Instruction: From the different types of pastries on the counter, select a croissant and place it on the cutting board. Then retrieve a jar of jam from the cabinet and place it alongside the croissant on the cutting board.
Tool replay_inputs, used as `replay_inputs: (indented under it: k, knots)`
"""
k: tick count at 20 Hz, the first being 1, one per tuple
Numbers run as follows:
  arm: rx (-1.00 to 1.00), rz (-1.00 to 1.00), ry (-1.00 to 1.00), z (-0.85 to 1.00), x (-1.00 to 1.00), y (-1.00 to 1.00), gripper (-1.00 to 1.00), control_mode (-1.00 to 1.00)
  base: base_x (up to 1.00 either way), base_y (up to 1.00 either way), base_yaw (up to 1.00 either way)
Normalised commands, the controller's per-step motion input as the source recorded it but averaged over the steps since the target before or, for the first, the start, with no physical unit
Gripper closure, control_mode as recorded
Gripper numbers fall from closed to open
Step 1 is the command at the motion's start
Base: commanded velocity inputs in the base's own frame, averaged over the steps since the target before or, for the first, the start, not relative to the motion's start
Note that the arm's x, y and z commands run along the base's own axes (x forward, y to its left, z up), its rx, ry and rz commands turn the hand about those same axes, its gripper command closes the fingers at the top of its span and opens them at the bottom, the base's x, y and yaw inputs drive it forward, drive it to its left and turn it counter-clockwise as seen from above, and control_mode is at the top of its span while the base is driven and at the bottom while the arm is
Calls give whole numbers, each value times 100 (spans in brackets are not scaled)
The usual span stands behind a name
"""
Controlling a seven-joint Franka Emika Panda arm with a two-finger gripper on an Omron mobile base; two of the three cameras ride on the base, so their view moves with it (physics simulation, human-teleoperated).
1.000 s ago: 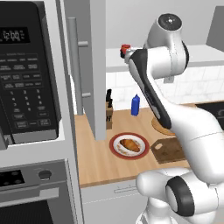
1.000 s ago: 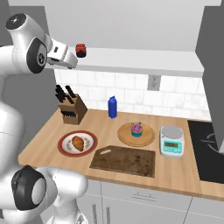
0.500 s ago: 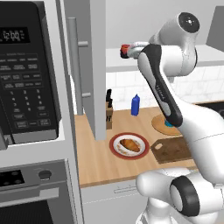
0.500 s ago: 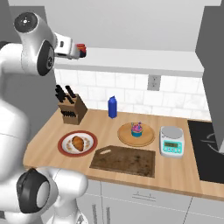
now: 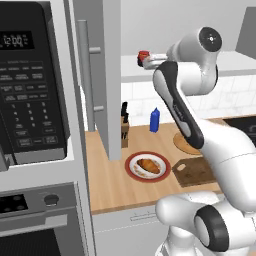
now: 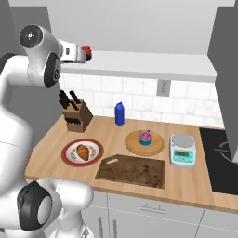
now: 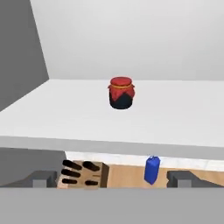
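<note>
Standing upright on the white shelf [image 7: 183,118] of the cabinet [image 5: 112,75], the jar of jam [image 7: 121,92] shows plainly from the hand view: dark body, red cloth-like top, untouched. The gripper [image 7: 113,178] faces it from the shelf's near edge, its two dark tips spread wide apart with nothing between them; only their upper ends rise into that view. From the left base view the gripper [image 5: 146,62] is small and partly covered by the arm's own links, so its jaws are hard to read there, and the jar [image 5: 143,55] is only a red-topped sliver just beyond it. From the right base view the jar [image 6: 86,50] is likewise a small red and dark spot at the gripper's [image 6: 87,56] end.

Down on the counter [image 6: 195,181], the croissant [image 6: 83,152] lies on the red-rimmed plate [image 6: 69,158], left of the bare cutting board [image 6: 131,170]. The cupcake [image 6: 146,138] sits on the round wooden plate [image 6: 158,148], with a scale [image 6: 182,150] to its right. A knife block [image 6: 76,117] and blue bottle [image 6: 119,114] stand by the far wall. In the left base view the open cabinet door hides part of the knife block [image 5: 124,134], and the arm covers much of the cutting board [image 5: 192,172].
</note>
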Motion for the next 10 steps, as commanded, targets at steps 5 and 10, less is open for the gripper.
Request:
replay_inputs:
  k: [5,10]
  knots:
    - [-5,-13,13,37,41,19,-100,-100,0,0,0]
    - [-1,-1,9,26,26,0,-100,-100,0,0,0]
